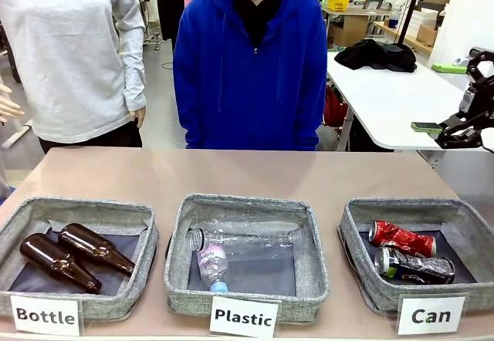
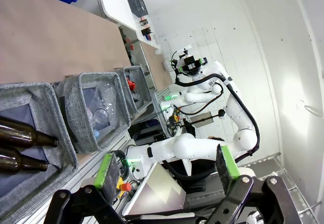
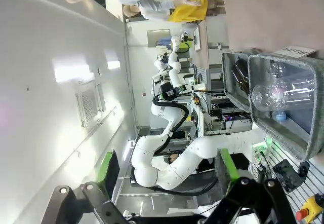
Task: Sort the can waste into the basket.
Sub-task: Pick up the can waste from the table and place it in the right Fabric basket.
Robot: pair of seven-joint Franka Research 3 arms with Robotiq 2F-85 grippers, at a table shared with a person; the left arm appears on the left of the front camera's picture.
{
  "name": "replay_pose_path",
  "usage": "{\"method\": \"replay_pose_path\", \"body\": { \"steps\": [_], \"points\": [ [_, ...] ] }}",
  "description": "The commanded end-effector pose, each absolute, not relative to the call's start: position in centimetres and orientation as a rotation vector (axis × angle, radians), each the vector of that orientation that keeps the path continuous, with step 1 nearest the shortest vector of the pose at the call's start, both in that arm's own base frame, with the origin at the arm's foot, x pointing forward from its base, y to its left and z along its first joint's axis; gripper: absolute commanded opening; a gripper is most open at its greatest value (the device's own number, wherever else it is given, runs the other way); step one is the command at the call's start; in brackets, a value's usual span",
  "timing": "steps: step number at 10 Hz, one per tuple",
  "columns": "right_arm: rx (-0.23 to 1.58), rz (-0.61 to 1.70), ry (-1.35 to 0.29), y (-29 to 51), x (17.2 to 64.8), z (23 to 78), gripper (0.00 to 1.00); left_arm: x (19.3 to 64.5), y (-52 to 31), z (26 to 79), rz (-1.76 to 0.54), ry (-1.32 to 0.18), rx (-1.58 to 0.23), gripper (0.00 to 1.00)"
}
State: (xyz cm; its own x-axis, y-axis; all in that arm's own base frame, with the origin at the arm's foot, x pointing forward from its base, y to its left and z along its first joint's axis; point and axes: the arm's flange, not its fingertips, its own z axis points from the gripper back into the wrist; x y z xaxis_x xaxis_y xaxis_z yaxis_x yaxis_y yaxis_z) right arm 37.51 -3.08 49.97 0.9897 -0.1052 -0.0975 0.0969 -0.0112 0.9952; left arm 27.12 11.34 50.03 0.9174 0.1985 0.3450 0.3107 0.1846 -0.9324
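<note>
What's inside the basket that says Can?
Inside the Can basket lie two cans side by side: a crushed red can and a black can nearer the label. They rest on the dark lining; the lining beneath them is covered.

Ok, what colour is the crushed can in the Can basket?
Red, with some white print; the crushed can shows best in the front view.

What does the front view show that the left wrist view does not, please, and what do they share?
Front view alone: the white labels, the person in the blue hoodie, and the black can lying beside the crushed red can in the Can basket. Left wrist view alone: the left tool, open and empty, off the table's edge. Both: the two brown bottles in their bin and the clear bottles in the middle bin.
</note>
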Motion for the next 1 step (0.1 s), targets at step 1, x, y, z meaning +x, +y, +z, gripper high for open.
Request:
{"method": "replay_pose_path", "body": {
  "steps": [1],
  "points": [
    [1.566, -0.127, -0.009, -3.44, 37.66, 50.17, 1.0, 26.87, 11.21, 50.29, -0.08, -0.431, -1.409, 1.0]
  ]
}}
